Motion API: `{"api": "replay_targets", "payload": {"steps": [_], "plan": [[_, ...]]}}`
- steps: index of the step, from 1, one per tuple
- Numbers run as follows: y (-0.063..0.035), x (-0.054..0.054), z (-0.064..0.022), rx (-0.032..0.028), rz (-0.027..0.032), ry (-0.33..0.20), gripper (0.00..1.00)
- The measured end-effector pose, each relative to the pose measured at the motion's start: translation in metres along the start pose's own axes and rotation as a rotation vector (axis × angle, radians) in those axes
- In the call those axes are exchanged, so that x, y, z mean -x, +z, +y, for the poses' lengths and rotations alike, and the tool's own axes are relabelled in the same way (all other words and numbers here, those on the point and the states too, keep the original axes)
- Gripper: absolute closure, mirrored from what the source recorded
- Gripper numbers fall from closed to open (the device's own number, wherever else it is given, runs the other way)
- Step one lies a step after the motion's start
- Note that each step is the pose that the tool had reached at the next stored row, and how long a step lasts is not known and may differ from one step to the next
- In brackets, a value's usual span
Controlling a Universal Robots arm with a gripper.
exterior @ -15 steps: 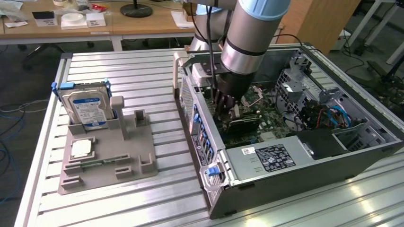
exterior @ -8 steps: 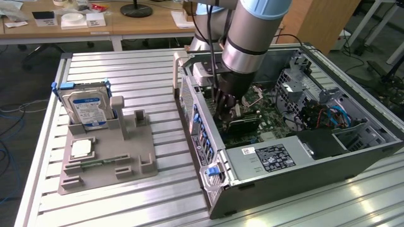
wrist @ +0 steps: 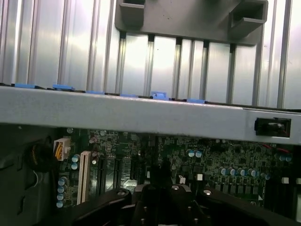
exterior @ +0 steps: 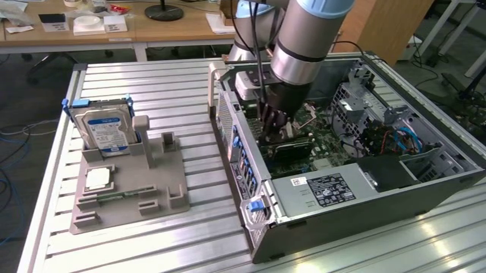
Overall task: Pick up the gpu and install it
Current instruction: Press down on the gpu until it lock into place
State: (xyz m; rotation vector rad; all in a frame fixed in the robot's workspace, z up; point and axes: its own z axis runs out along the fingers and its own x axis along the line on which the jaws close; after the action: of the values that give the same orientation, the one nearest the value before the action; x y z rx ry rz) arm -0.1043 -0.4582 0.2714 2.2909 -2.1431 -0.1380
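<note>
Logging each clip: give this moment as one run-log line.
gripper: jaws shut, inside computer case | gpu: at motherboard, below gripper | hard drive: in holder

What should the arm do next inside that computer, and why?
Probably a gentle push straight down. The fingers are shut and low inside the computer case, just above the motherboard, with the gpu at their tip. I cannot tell whether the card is fully seated.

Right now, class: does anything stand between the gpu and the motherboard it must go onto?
Nothing visible does. The pincer is down inside the open case, with the gpu right at the motherboard.
</note>
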Motion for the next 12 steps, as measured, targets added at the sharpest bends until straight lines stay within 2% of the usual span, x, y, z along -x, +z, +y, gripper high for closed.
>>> {"api": "replay_targets", "payload": {"steps": [1, 2, 5, 7, 9, 12], "plan": [[-0.0001, 0.0, -0.0013, -0.0004, -0.0002, -0.001, 0.89], [-0.0002, 0.0, -0.0021, -0.0048, -0.0008, -0.003, 0.89], [-0.0003, 0.0, -0.0045, -0.0331, -0.0005, -0.007, 0.89], [-0.0003, 0.0, -0.007, -0.0487, 0.0002, -0.008, 0.89], [-0.0007, -0.001, -0.0112, -0.0581, 0.0011, -0.009, 0.89], [-0.001, -0.001, -0.0164, -0.068, 0.0018, -0.008, 0.89]]}}
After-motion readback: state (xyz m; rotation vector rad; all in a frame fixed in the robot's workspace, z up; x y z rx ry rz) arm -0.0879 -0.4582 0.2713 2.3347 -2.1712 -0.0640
